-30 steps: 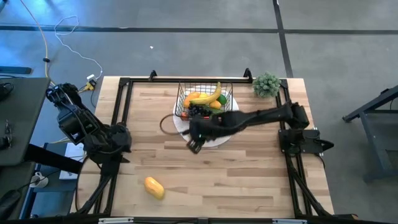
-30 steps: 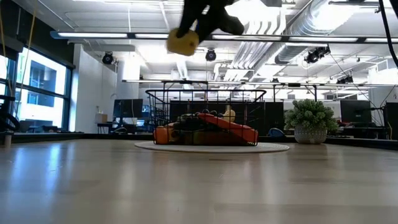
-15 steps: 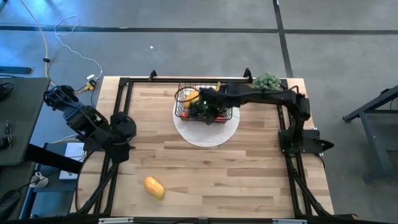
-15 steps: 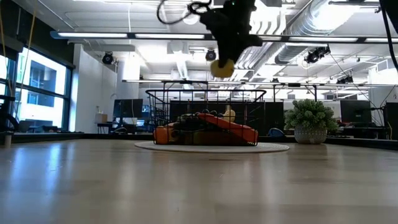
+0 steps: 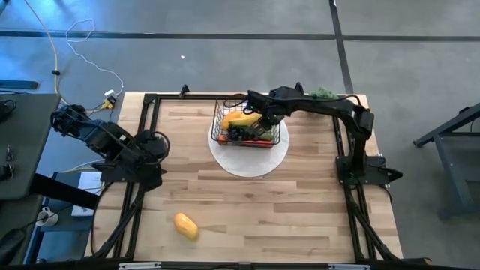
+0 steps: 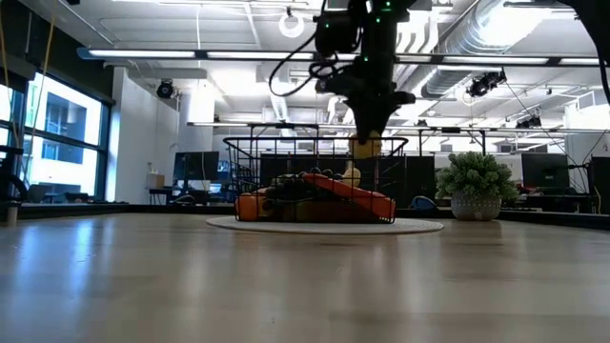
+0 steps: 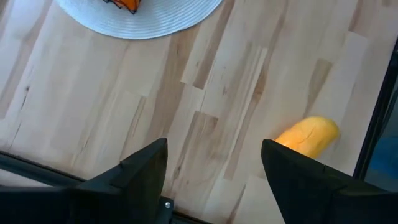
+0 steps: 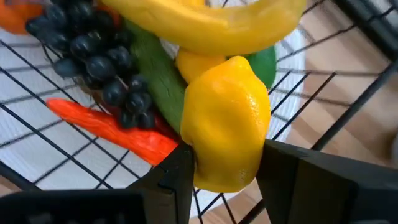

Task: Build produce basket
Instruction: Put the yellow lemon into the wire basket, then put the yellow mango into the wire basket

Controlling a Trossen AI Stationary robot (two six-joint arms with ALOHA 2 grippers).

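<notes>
The black wire basket (image 5: 244,124) stands on a round white disc (image 5: 247,159) at the table's far middle. It holds a banana (image 8: 205,22), dark grapes (image 8: 93,53), a green cucumber (image 8: 158,81) and a red chilli (image 8: 109,130). My right gripper (image 6: 367,133) hangs over the basket's right part, shut on a yellow lemon (image 8: 224,137) at the height of the rim. My left gripper (image 7: 214,165) hovers open over bare wood at the table's left. A yellow-orange fruit (image 5: 186,226) lies near the front edge. My right gripper pinches the lemon between its two fingers, which press on its two opposite sides (image 8: 194,163). The fingers come from above, pointing down. The lemon hangs below them (image 6: 365,147), clear of the basket's wires and of the produce beneath.
A bushy green plant (image 6: 475,186) stands at the far right corner, just beyond my right arm. A black frame (image 5: 150,105) runs along the table's edges. Open wood lies between the disc and the front edge.
My right gripper has carried the lemon from over the disc's near edge toward the far edge and then right, over the basket, sinking to its rim. My left arm has swung a little toward the table's far edge.
</notes>
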